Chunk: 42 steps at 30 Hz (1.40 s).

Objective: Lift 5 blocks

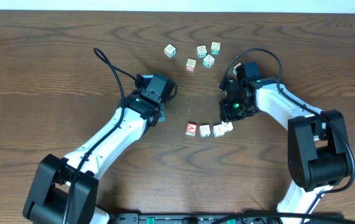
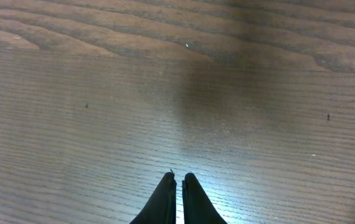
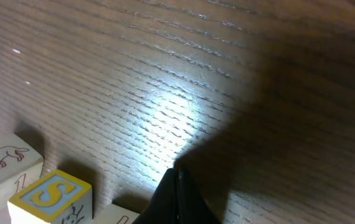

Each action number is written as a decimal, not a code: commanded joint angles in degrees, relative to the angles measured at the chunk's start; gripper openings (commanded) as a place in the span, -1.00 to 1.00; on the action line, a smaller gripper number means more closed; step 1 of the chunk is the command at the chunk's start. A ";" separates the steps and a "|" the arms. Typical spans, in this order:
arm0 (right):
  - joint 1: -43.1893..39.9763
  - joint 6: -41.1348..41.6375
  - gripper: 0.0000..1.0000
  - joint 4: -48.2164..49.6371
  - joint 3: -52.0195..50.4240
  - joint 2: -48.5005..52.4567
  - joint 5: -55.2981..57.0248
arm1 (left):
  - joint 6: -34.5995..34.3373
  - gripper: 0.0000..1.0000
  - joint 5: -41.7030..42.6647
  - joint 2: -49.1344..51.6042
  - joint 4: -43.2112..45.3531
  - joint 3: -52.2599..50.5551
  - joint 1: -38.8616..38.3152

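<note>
Several small cream blocks lie on the wooden table [image 1: 71, 74]. One cluster sits at the back centre, among them a block [image 1: 170, 50] on the left and another block [image 1: 208, 60]. A short row lies nearer the front, starting with the red "A" block [image 1: 192, 129] and ending at a cream block [image 1: 228, 126]. My right gripper [image 1: 231, 116] rests on the table just behind that row, shut and empty [image 3: 177, 172]. In the right wrist view a yellow "S" block [image 3: 50, 196] and an animal-print block [image 3: 3, 160] lie left of the fingers. My left gripper [image 1: 164, 90] is shut over bare wood [image 2: 177, 177].
Black cables loop from both wrists, one above the left arm [image 1: 112, 65] and one above the right arm [image 1: 258, 56]. The table's far edge [image 1: 177, 12] meets a pale wall. The right arm's base [image 1: 317, 152] stands at the front right.
</note>
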 commanded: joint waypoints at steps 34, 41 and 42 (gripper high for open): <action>-3.23 2.95 -0.97 -13.03 -1.68 2.03 0.72 | 1.62 -0.85 1.22 -0.39 2.56 -0.50 0.20; -2.95 2.99 -0.98 -13.05 -1.68 2.03 0.09 | 7.72 -0.17 4.39 -0.17 8.90 -0.50 0.28; -2.95 2.97 -0.97 -13.14 -1.68 2.03 -0.63 | 8.04 -0.01 4.37 -0.17 9.75 -0.50 0.33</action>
